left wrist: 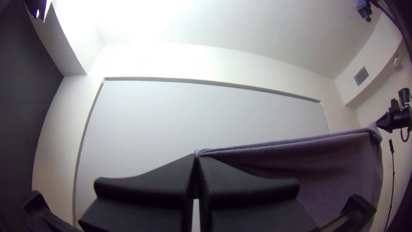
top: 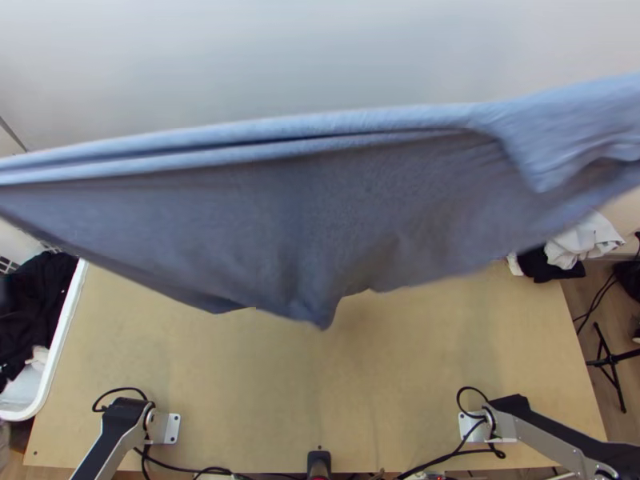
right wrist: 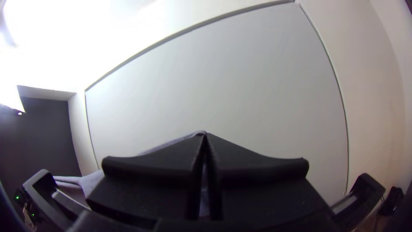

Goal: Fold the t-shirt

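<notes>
From high over the counter's near edge the top view looks steeply down, while the wrist views, from close behind the left claw and the right claw, face upward at the same pale wall panel, the t-shirt crossing all three.

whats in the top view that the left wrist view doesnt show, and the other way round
Top view: the wooden table, the left arm's base and right arm's base, and a white bin holding dark cloth.
Left wrist view: the left gripper shut on one end of the cloth, the right gripper at the far end, and a vent.
Both: the t-shirt, stretched in the air, hanging from its long upper edge.
</notes>
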Robot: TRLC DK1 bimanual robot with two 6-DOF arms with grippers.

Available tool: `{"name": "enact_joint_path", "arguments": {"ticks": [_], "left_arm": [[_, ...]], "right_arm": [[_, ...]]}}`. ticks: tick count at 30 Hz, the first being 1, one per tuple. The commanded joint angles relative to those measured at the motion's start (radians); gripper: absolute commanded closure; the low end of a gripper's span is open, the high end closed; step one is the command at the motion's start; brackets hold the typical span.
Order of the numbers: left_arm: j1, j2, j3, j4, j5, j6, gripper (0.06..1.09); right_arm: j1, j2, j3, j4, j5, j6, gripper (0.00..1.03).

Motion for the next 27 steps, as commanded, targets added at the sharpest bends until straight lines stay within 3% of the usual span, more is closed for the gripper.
{"name": "enact_joint_path", "arguments": {"ticks": [1,6,12,18,21,27], "left_arm": [[0.011,0.013,0.166,-0.051,-0.032,-0.032,1.05],[0.014,0.007,0.232,-0.185,-0.030,-0.116,1.05],[0.014,-0.073,0.075,-0.341,0.050,-0.127,1.05],[-0.023,-0.053,-0.100,-0.502,0.103,-0.059,1.05],[-0.079,-0.032,-0.241,-0.482,0.103,0.011,1.05],[-0.116,0.059,-0.517,-0.199,0.102,0.109,1.05]], "right_arm": [[-0.022,-0.074,0.028,0.046,0.013,0.010,1.00],[-0.008,-0.119,0.028,0.000,0.015,-0.022,1.00],[0.022,-0.125,-0.041,-0.216,0.015,-0.124,1.00],[0.055,-0.128,-0.330,-0.342,-0.008,-0.219,1.00],[0.052,-0.149,-0.575,-0.296,-0.043,-0.286,1.00],[0.032,-0.163,-1.141,0.074,-0.114,-0.368,1.00]]}}
